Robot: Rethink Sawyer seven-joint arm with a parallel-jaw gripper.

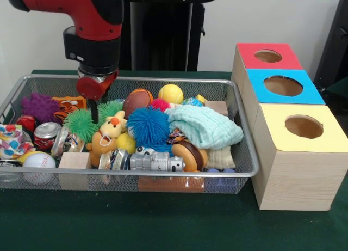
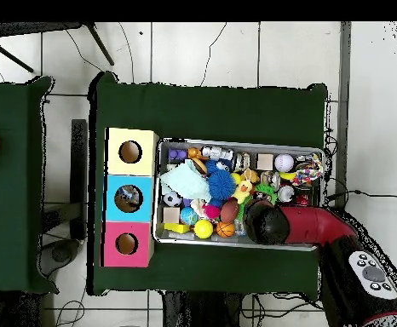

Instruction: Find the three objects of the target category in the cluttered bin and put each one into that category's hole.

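Observation:
The wire bin (image 1: 242, 132) is full of mixed toys. My gripper (image 1: 94, 114) hangs low over its back left part, between two green spiky balls (image 1: 81, 123) and beside an orange tiger-striped toy (image 1: 69, 104); nothing shows in its grasp. Close by are a brown football (image 1: 135, 102), a yellow ball (image 1: 171, 93), a blue spiky ball (image 1: 148, 126), a purple spiky ball (image 1: 39, 106) and a baseball (image 1: 38, 161). Right of the bin stand three boxes with round holes: red (image 1: 268, 56), blue (image 1: 283, 86), yellow (image 1: 303, 126). From overhead, my arm's wrist (image 2: 267, 223) covers the gripper.
A teal cloth (image 1: 204, 126), a yellow plush animal (image 1: 110, 130), a soda can (image 1: 46, 134), a wooden block (image 1: 74, 160) and a silver toy (image 1: 155, 163) crowd the bin. In the overhead view something lies inside the blue box's hole (image 2: 129, 197). Green cloth covers the table (image 1: 163, 224).

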